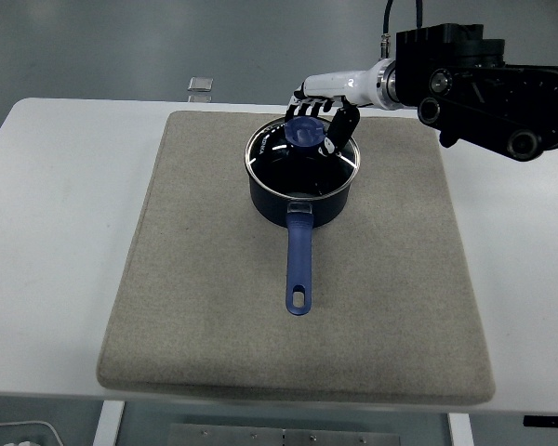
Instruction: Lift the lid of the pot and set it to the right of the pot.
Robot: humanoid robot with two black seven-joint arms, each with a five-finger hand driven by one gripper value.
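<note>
A white tabletop [56,279] seen from above and slightly behind, with a large grey felt-like mat [214,353] covering most of its middle. On the far half of the mat stands a dark blue pot [302,197] with a shiny metal rim. Its long blue handle [299,265] points straight toward the near edge of the tabletop and ends in a small hanging hole.

A glass lid [298,160] sits flat on the pot, closing it. At the lid's centre is a round blue knob [306,131].

The right arm [488,88], bulky and black, comes in from the right edge near the top of the picture. It narrows to a white wrist and the right hand [327,110], which has black fingers. The hand hovers over the far right part of the lid, right at the knob. The fingers are curved downward around the knob's far side, and the thumb [339,130] hangs down on the knob's right side, close to it. Whether the fingers and thumb actually press on the knob cannot be told from this view; they look loosely curled rather than closed tight.

A small pale square object [200,85] lies on the floor beyond the tabletop's far edge.
</note>
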